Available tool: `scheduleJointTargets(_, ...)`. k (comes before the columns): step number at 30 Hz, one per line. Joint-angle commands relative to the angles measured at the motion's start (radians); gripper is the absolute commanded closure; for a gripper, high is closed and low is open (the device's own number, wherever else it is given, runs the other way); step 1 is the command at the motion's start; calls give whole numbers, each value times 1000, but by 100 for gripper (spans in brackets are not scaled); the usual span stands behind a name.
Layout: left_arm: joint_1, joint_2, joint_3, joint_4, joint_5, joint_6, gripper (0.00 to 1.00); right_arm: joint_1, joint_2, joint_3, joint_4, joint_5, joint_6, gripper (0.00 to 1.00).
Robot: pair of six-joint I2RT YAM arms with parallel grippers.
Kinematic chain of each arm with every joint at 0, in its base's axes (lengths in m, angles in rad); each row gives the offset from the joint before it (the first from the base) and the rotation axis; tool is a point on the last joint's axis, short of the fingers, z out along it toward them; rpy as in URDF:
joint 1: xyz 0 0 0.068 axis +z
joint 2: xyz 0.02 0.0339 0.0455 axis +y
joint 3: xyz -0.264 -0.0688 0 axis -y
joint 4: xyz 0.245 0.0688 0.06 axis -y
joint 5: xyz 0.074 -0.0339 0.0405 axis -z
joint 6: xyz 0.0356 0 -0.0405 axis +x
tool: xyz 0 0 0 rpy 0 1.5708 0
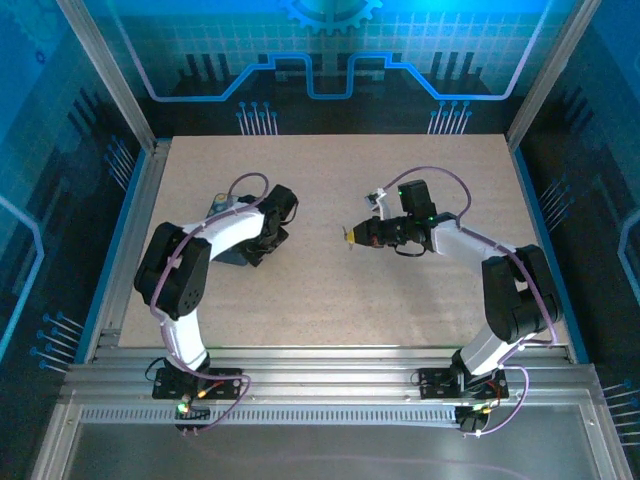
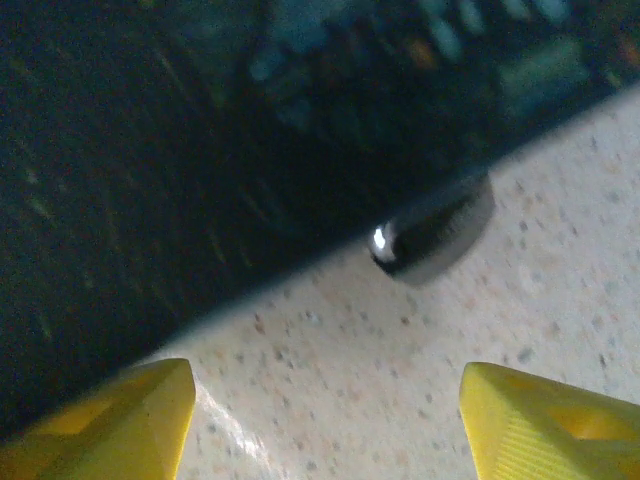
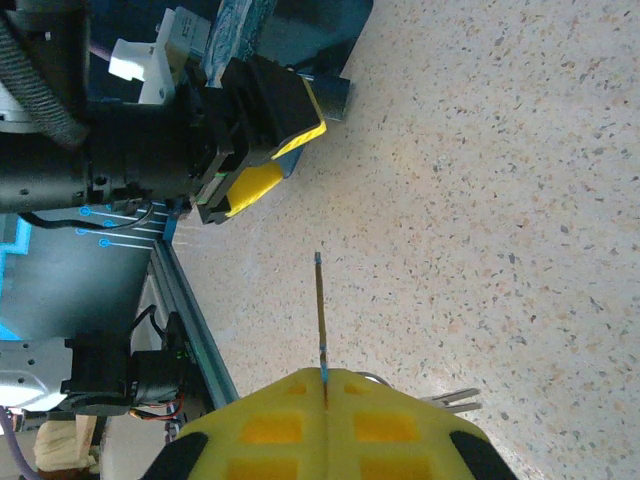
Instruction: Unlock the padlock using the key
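Yellow-padded right end effector was clamped shut on the key. The slim brass-coloured blade stuck straight out past the tips, over the tabletop near its middle. Thin grey metal pieces poked out beside the pads, too small to identify. The blade pointed toward the left edge, at the left end effector, and was well apart from it.

Left end effector was open: yellow fingertips spread wide, nothing between them, over bare tabletop. Just beyond them sat the dark swirl-painted box, toward the left edge and about midway between the near and far edges.

The padlock read as a small dark rounded piece with a bright glint, on the tabletop just beside the box's edge. It was too blurred to make out the shackle, or to tell whether it touched the box.
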Motion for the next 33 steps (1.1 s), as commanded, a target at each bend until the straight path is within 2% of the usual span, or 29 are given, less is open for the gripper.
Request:
scheduleJointTargets(1, 45, -59, -48, 16, -44, 45, 29, -10, 26, -13, 18, -27, -7, 100)
scheduleJointTargets(7, 155, -105, -99, 72, -41, 163, 29, -5, 55, -20, 54, -30, 18, 100)
scheduleJointTargets(11, 197, -107, -92, 90, -37, 223, 28, 3, 66, -12, 61, -26, 26, 100)
scheduleJointTargets(17, 193, -86, -85, 126, 28, 223, 27, 9, 75, -16, 78, -20, 36, 100)
scheduleJointTargets(24, 201, -43, -69, 135, 12, 231, 26, 13, 70, -24, 68, -13, 27, 100)
scheduleJointTargets(33, 217, -22, -74, 222, 22, 303, 22, 12, 83, -19, 63, -14, 24, 100)
